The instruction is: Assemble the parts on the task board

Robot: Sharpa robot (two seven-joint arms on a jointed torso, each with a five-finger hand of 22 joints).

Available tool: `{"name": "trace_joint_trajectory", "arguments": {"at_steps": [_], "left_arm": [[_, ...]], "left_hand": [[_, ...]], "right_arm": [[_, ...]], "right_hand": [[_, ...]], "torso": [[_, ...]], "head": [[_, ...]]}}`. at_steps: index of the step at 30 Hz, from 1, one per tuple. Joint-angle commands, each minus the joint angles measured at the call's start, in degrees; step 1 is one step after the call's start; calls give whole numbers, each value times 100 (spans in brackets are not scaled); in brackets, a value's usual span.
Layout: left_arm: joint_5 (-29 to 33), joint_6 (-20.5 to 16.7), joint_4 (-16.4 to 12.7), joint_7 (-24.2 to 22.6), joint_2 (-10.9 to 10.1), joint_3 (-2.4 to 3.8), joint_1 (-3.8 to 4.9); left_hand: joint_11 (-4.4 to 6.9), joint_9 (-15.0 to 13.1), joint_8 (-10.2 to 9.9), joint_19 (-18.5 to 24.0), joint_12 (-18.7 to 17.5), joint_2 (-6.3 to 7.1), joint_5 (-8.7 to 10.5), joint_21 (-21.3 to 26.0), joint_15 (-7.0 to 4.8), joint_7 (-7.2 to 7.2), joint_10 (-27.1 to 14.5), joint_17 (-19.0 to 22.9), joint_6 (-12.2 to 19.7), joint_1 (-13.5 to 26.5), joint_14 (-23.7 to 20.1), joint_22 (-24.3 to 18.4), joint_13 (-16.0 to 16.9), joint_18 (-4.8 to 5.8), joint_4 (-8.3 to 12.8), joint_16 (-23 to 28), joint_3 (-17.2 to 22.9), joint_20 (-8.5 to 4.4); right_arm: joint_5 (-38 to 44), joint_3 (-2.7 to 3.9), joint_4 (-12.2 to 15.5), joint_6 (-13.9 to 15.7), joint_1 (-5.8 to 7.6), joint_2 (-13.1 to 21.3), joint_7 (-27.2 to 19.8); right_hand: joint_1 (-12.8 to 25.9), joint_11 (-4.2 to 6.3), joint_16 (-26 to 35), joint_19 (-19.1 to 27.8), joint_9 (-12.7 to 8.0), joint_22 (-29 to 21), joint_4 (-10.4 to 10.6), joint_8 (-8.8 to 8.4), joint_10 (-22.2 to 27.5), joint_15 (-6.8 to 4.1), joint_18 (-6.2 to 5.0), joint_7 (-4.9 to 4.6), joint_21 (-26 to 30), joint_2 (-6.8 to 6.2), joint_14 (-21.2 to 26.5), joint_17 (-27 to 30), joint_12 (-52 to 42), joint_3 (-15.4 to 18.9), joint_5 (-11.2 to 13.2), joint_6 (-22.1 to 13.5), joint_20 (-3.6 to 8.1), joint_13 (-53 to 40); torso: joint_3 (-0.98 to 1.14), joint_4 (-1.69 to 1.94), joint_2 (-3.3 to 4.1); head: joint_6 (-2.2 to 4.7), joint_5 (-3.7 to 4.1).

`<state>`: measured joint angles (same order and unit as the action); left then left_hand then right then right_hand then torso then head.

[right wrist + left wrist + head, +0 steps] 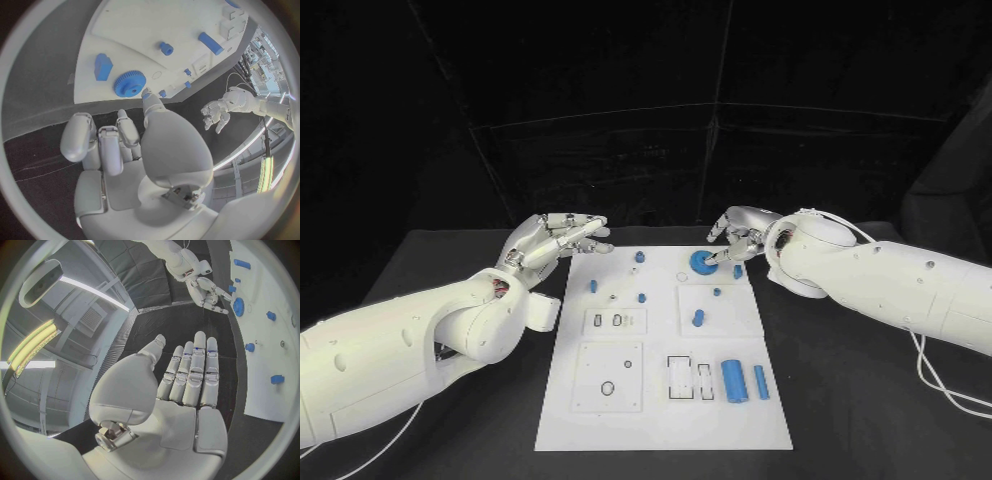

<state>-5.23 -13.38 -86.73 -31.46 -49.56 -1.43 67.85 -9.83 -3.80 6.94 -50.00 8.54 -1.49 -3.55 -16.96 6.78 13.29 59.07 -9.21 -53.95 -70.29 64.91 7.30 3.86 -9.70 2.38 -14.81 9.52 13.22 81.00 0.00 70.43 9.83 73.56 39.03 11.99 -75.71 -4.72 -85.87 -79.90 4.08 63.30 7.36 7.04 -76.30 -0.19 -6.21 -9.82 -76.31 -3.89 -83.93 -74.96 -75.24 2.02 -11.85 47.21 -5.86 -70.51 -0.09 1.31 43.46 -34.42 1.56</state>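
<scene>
The white task board (661, 400) lies in the middle of the black table. A blue gear (700, 263) sits flat near its far edge. My right hand (737, 236) hovers just beyond the gear with its fingertips close to it and holds nothing; in the right wrist view the thumb reaches toward the gear (130, 83) while the other fingers of the hand (125, 145) curl loosely. My left hand (560, 238) hangs off the board's far left corner, empty. Its fingers (194, 372) lie straight, side by side.
Two blue cylinders (737, 380) (762, 381) lie at the board's near right. A blue block (695, 319) and several small blue pegs, such as one (593, 286), stand mid-board. Empty slots (678, 379) show near the cylinders. Black table surrounds the board.
</scene>
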Motion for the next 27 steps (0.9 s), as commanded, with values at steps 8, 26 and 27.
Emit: {"name": "trace_joint_trajectory", "arguments": {"at_steps": [8, 26, 27], "left_arm": [[25, 50, 16, -91, 23, 2, 6], [25, 85, 33, -70, 38, 2, 5], [25, 87, 34, -70, 39, 2, 5]], "left_hand": [[-7, 3, -25, -4, -34, -59, -31, 40, -2, 11, -19, -9, 16, 3, -16, -7, -2, -86, 34, 18, -1, 24], [-6, 3, -26, -7, -34, -63, -30, 40, -3, 11, -17, -12, 15, 4, -11, -9, -2, -87, 38, 17, 3, 23], [-6, 3, -26, -7, -34, -63, -30, 40, -3, 11, -17, -12, 15, 4, -11, -9, -2, -87, 38, 17, 3, 23]], "right_arm": [[211, 1, -176, -292, -25, -166, -76], [492, -1, -296, -481, -81, -315, -105], [495, -1, -300, -477, -83, -320, -107]], "right_hand": [[-218, 12, -59, -29, 9, 67, -26, 74, -107, 19, 124, 17, -62, 81, -426, -588, -133, -22, -30, -28, -15, -169], [-448, 65, -97, -47, 33, 176, -164, 229, -292, -21, 140, 76, -142, 300, -440, -680, -338, -127, 87, 161, 15, -447], [-463, 70, -98, -47, 36, 181, -177, 249, -314, -25, 140, 81, -146, 327, -440, -682, -359, -147, 113, 196, 19, -476]], "torso": [[-5, -16, -3], [-1, -11, -1], [-1, -11, -1]], "head": [[-24, -32], [-47, -15], [-47, -15]]}}
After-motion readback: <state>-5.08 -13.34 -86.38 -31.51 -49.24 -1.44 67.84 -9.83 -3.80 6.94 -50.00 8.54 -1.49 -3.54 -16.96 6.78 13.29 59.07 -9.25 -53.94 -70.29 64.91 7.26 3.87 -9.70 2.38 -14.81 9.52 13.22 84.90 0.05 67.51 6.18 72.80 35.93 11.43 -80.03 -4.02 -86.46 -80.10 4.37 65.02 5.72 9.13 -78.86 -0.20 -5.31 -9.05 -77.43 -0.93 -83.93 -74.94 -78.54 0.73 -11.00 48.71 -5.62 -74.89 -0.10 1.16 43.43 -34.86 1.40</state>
